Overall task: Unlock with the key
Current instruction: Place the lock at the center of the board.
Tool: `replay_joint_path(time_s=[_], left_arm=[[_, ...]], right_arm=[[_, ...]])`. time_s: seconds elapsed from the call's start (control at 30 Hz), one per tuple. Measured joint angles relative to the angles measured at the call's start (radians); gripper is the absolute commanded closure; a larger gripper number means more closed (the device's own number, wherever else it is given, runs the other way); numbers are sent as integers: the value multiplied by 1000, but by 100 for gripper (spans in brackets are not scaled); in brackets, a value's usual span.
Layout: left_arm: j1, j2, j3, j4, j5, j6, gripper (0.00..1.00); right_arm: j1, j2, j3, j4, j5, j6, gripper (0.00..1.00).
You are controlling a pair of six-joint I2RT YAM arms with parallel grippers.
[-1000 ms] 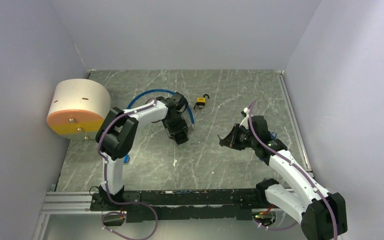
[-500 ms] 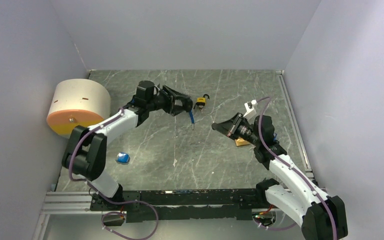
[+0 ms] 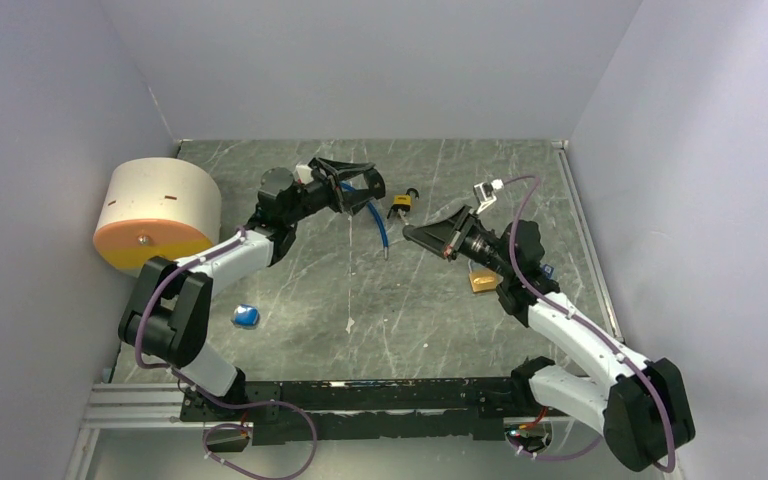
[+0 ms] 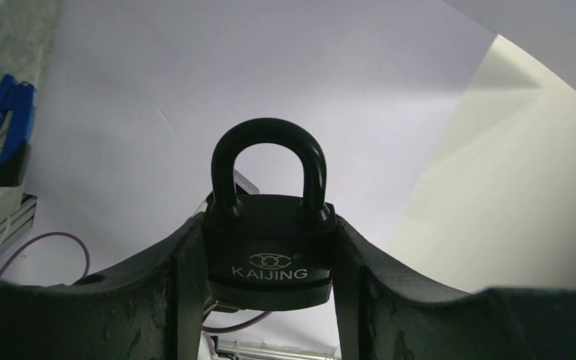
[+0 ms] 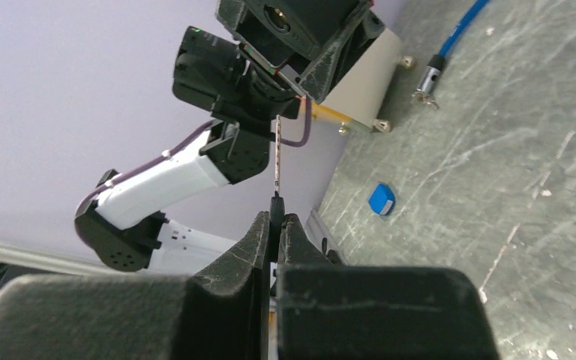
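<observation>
Upright black padlock (image 4: 270, 244), shackle closed; thin key (image 5: 276, 210) edge-on

Word KAIJING in pale capital letters, on the front face of the black padlock (image 4: 270, 232), low on its body, a small emblem just above the word — too small to read

open air is lying between the left gripper (image 3: 365, 184), jaws filled by a black padlock (image 4: 268, 247), and the right gripper (image 3: 410, 232) pinching the key (image 5: 277, 161). below, a blue cable (image 3: 381, 228) and yellow padlock (image 3: 400, 206) are cluttering the table (image 3: 440, 330). a round drum (image 3: 157, 205) is crowding the left wall (image 3: 40, 150); what seems a brass block (image 3: 481, 283) is sitting by the right arm.
</observation>
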State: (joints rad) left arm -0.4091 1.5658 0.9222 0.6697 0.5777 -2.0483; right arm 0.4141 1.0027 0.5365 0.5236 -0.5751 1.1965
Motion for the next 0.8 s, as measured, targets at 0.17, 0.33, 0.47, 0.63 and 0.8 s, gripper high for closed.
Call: replay_joint_path(time_s=[0.17,0.33,0.47,0.63,0.8], left_arm=[[0,0,0,82,0,-17,97],[0,0,-3,151,0,-19,97],[-1,0,-6,189,0,-19,97],[-3,0,-8,208,3,-13,97],[-5,-17,-8,100,25,123,98]], right_arm=[[3,38,25,78,-45,15,100],[4,68,27,139,-92,31,100],[6,82,43,153,-120,31,100],[6,94,72,167,-145,30,100],[2,86,77,79,-126,-27,100]])
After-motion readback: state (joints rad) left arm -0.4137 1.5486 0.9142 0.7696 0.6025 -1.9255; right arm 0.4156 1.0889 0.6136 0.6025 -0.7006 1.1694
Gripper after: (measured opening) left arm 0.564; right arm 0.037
